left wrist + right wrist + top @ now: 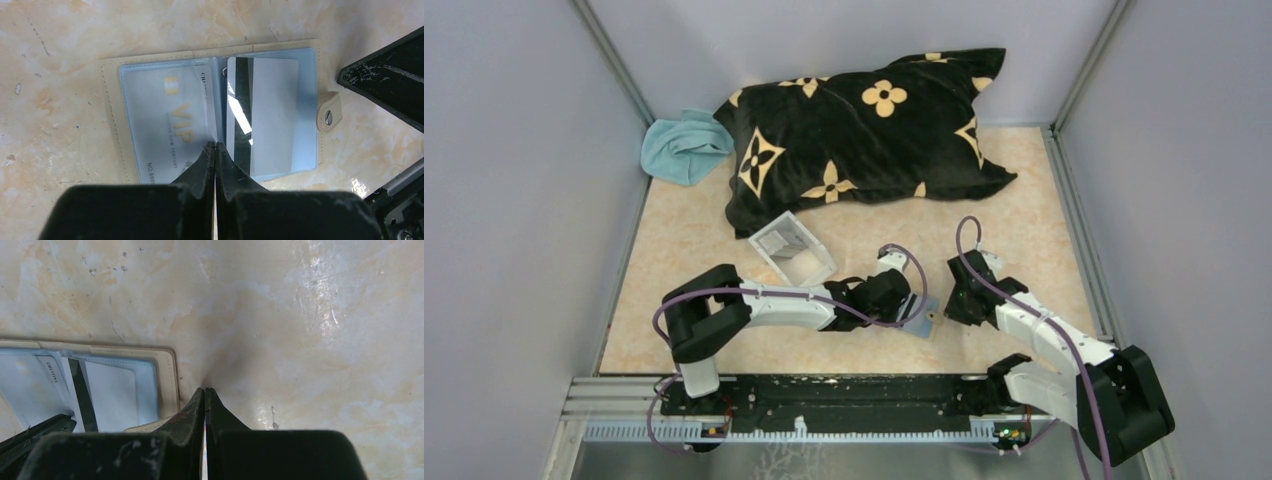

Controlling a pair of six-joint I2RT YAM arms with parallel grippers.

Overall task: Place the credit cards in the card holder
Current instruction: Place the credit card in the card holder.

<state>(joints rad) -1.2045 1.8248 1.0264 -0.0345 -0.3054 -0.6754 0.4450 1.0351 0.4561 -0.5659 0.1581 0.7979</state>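
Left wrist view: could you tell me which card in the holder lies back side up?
The card in the right-hand pocket, beside the snap tab: it shows a dark magnetic stripe; the left-hand card shows gold VIP lettering.

The left arm reaches low rightward and the right arm angles leftward. Left pincer and right pincer are both pressed closed.

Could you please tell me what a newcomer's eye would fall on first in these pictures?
The big black pillow with gold flowers, at the far side of the table, stands out first. In front of it, the card holder lies open and flat with cards in its clear pockets, and both sets of jaws are shut close by it.
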